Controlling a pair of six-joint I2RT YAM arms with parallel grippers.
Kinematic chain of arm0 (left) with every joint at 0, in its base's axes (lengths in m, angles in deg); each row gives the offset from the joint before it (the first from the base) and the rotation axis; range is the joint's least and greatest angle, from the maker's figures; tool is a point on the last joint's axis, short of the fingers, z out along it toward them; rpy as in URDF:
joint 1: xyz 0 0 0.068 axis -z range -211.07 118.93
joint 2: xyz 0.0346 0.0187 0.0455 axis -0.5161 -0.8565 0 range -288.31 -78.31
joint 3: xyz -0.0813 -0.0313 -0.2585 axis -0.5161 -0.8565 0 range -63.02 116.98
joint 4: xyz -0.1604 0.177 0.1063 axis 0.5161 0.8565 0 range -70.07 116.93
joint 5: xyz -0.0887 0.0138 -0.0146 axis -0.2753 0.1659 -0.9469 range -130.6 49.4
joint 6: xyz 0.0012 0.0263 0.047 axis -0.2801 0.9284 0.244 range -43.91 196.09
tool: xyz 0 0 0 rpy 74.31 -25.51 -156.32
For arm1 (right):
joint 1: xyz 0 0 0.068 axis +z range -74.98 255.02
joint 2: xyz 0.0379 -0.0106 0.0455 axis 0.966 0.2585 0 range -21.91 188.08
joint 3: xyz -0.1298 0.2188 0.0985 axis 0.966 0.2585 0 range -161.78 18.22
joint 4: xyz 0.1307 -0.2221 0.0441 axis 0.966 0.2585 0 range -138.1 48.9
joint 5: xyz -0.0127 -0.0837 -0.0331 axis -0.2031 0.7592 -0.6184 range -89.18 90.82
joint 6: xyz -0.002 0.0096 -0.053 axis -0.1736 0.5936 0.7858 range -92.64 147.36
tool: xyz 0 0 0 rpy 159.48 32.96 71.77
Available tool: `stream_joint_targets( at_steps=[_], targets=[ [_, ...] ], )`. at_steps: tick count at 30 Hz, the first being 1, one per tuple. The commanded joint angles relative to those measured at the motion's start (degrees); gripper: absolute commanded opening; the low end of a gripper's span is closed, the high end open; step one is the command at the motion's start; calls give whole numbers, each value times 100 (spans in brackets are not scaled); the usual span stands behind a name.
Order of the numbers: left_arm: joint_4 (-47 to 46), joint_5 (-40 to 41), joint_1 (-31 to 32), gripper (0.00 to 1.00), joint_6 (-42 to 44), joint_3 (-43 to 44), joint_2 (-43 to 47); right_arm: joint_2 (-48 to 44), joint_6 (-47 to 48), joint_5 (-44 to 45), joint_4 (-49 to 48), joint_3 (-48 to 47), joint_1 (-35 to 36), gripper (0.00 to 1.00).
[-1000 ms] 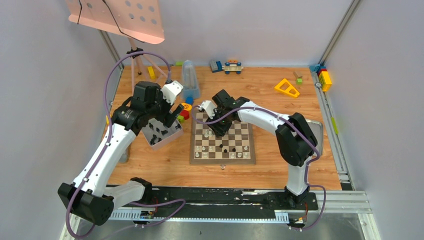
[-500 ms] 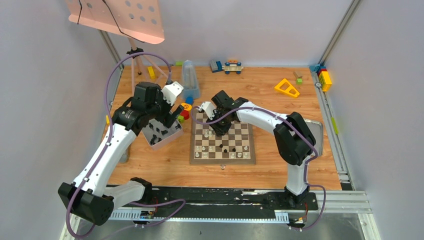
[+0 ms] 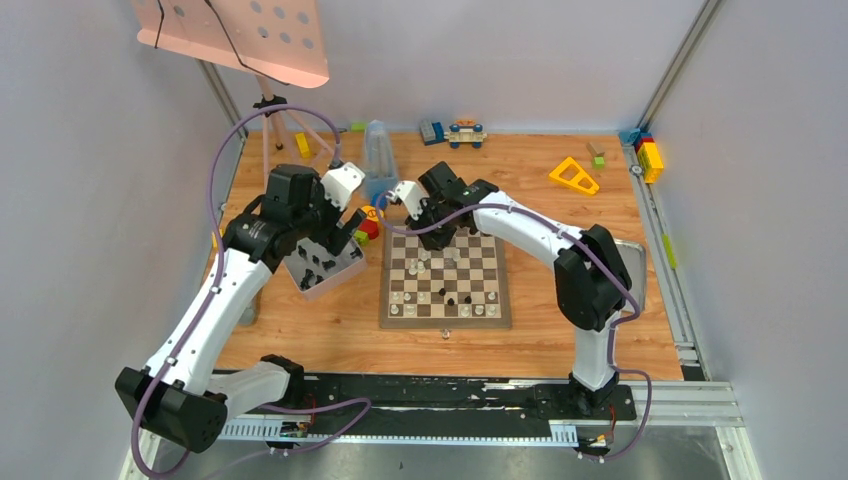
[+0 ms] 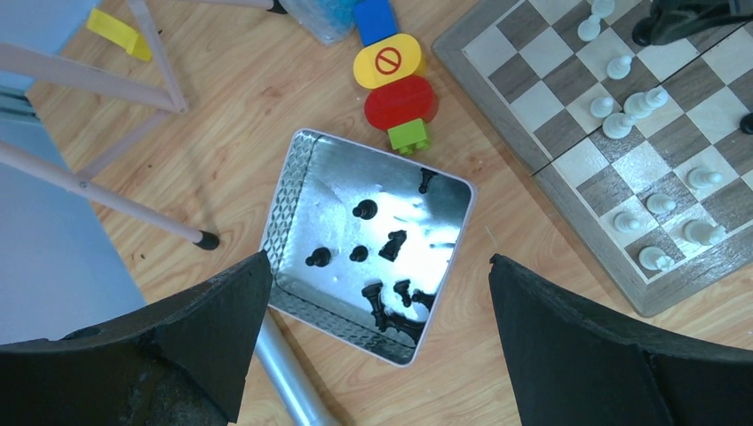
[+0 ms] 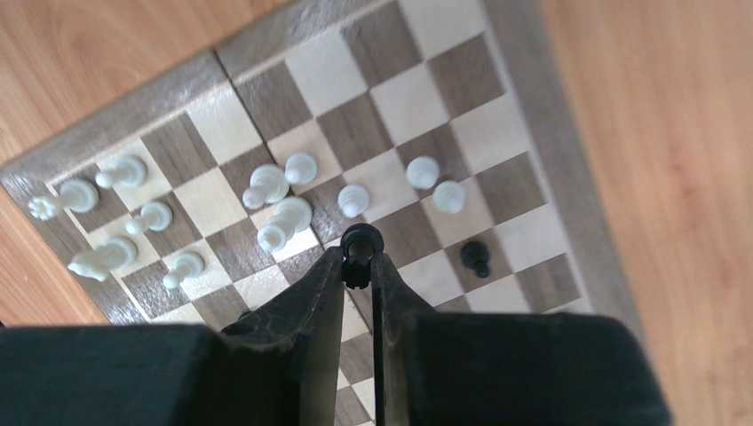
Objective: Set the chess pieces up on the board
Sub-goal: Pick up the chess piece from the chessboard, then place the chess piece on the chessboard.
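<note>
Over the board, the right tool pinches one black piece at its tip. White pieces stand at its 10 o'clock, another black pawn at 3 o'clock. The left tool hangs wide open over the tray of black pieces

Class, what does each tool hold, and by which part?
Right tool pinches a black chess piece by its middle, rounded end protruding. Left tool holds nothing.

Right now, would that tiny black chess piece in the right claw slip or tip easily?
Probably rigid and light: the black piece looks tiny beside the right gripper. Pinched just below its rounded head, it could pivot or slip. Being slim, it likely tips easily.
</note>
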Motion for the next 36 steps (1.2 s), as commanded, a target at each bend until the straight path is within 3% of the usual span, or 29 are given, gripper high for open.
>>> stream_joint_targets(
  at_steps=[1, 15, 36],
  targets=[
    [-145, 94, -52, 100, -239, 38, 274, 62, 26, 221, 90, -756, 13, 5],
    [32, 69, -176, 100, -296, -41, 738, 1781, 74, 42, 537, -3018, 12, 4],
    [77, -24, -177, 100, -165, -78, 717, 2494, 89, -129, 533, -3480, 20, 5]
  ],
)
